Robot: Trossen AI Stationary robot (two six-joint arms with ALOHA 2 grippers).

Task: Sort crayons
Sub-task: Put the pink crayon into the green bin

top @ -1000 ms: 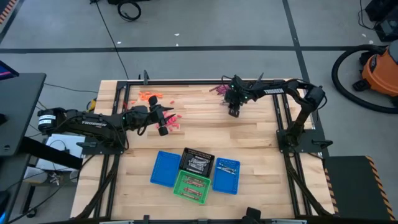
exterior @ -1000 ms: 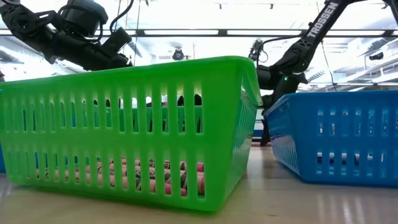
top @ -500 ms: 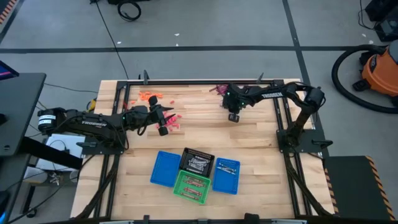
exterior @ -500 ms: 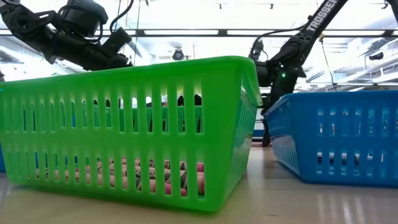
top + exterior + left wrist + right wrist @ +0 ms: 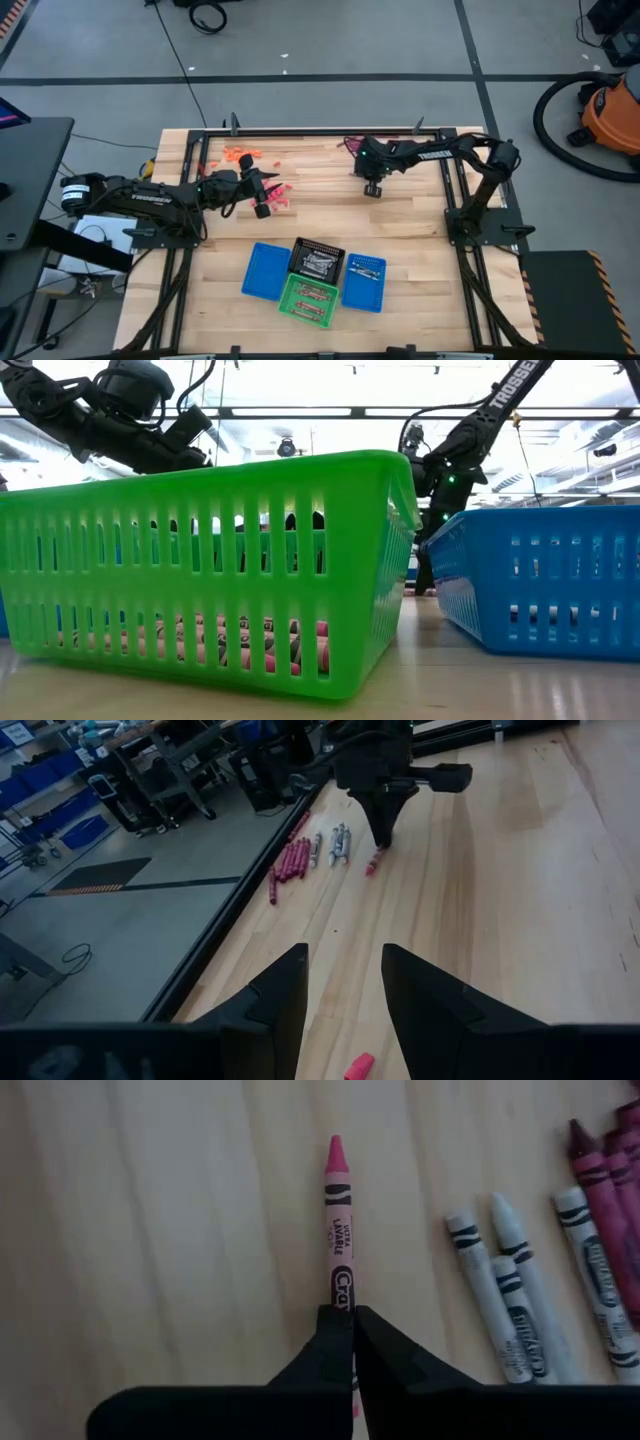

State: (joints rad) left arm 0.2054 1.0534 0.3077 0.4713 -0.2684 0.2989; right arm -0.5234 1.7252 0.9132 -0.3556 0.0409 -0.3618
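Right gripper (image 5: pixel 352 1342) pinches shut on a slim pink paper-wrapped crayon (image 5: pixel 337 1220) lying flat near the wooden bench's (image 5: pixel 420 230) far edge. Pick-up in hand; next, lift it clear. Left gripper (image 5: pixel 340 1010) waits part-open, empty.

Bright overhead ceiling light, soft shadows, wrist views slightly blurred.
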